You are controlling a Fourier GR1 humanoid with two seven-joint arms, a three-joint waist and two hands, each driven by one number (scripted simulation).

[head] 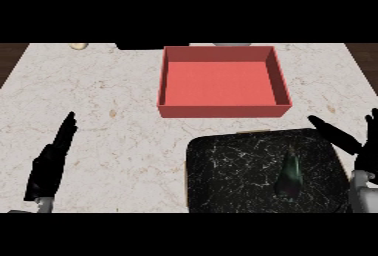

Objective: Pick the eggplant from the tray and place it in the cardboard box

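Note:
A dark eggplant (289, 177) lies on the black marbled tray (229, 175) at the lower right, its narrow tip pointing away from me. The red box (223, 106) stands open behind the tray, with nothing showing inside it. My right hand (363, 152) is at the right edge, open, beside the tray's right rim and apart from the eggplant. My left hand (50, 167) is at the lower left, fingers straight and pointing up the counter, far from the tray.
The pale marble counter (103, 100) spreads round everything. A small pale round thing (78, 46) lies at the far left back edge, and a dark object (140, 46) and a pale one (233, 44) sit just behind the box.

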